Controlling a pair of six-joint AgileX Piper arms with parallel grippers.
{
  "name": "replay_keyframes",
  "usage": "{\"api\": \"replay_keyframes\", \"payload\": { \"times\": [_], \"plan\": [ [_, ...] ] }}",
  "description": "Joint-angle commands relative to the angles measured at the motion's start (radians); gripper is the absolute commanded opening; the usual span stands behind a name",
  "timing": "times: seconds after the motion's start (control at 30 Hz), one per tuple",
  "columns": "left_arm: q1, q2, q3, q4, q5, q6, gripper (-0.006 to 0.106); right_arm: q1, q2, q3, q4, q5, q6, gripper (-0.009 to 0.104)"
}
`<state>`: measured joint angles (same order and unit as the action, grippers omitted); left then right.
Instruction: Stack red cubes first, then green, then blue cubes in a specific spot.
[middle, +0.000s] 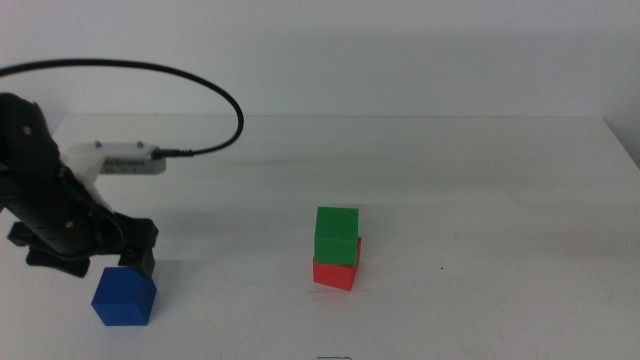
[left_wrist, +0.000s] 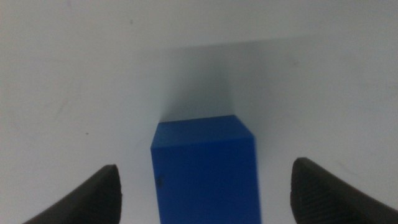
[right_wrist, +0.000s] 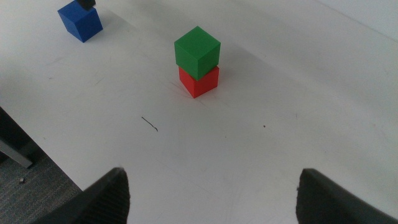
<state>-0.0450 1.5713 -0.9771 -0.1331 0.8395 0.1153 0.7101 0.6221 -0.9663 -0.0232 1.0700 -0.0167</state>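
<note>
A green cube (middle: 337, 234) sits on a red cube (middle: 335, 272) near the middle of the white table; the right wrist view shows the same pair, green cube (right_wrist: 197, 51) over red cube (right_wrist: 200, 83). A blue cube (middle: 125, 297) lies on the table at the front left. My left gripper (middle: 128, 262) hovers right over it, open, with its jaws wide on either side of the blue cube (left_wrist: 205, 168) and not touching it. My right gripper (right_wrist: 214, 193) is open, held back from the stack and out of the middle view.
The table's front edge (right_wrist: 37, 140) and the floor beyond it show in the right wrist view. A black cable (middle: 200, 95) arcs over the left arm. A small dark mark (right_wrist: 149, 124) lies on the tabletop in front of the stack.
</note>
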Motion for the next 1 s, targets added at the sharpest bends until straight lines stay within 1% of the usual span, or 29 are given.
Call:
{"api": "replay_keyframes", "payload": {
  "times": [0.0, 0.2, 0.3, 0.4, 0.47, 0.57, 0.67, 0.73, 0.8, 0.87, 0.97],
  "plan": [
    [-0.003, 0.005, -0.031, -0.007, -0.024, -0.013, 0.092, -0.006, 0.003, -0.021, -0.012, -0.061, -0.012, 0.094],
    [-0.003, 0.086, -0.031, -0.018, -0.029, -0.013, 0.092, -0.006, 0.003, -0.021, -0.012, -0.061, -0.012, 0.094],
    [-0.003, 0.12, -0.031, -0.022, -0.029, -0.013, 0.086, -0.006, 0.003, -0.021, -0.012, -0.061, -0.012, 0.094],
    [-0.003, 0.133, -0.031, -0.024, -0.022, -0.018, 0.073, -0.006, 0.003, -0.021, -0.012, -0.061, -0.012, 0.094],
    [-0.002, 0.127, -0.044, -0.026, -0.006, -0.028, 0.059, -0.006, 0.003, -0.021, -0.012, -0.061, -0.012, 0.094],
    [-0.019, 0.062, -0.082, -0.034, 0.024, -0.027, 0.034, -0.006, 0.003, -0.021, -0.012, -0.061, -0.012, 0.094],
    [-0.066, -0.023, -0.151, -0.003, 0.089, -0.092, 0.018, -0.006, 0.003, -0.021, -0.012, -0.061, -0.012, 0.094],
    [-0.117, -0.035, -0.229, 0.044, 0.195, -0.159, 0.011, -0.006, 0.003, -0.021, -0.013, -0.061, -0.012, 0.094],
    [-0.176, -0.021, -0.333, 0.093, 0.303, -0.218, 0.006, -0.006, 0.003, -0.021, -0.013, -0.061, -0.012, 0.094],
    [-0.252, 0.008, -0.436, 0.142, 0.398, -0.293, 0.004, -0.006, 0.003, -0.021, -0.013, -0.061, -0.012, 0.094],
    [-0.358, 0.068, -0.56, 0.198, 0.484, -0.396, 0.003, -0.006, 0.003, -0.021, -0.013, -0.061, -0.012, 0.094]
  ]
}}
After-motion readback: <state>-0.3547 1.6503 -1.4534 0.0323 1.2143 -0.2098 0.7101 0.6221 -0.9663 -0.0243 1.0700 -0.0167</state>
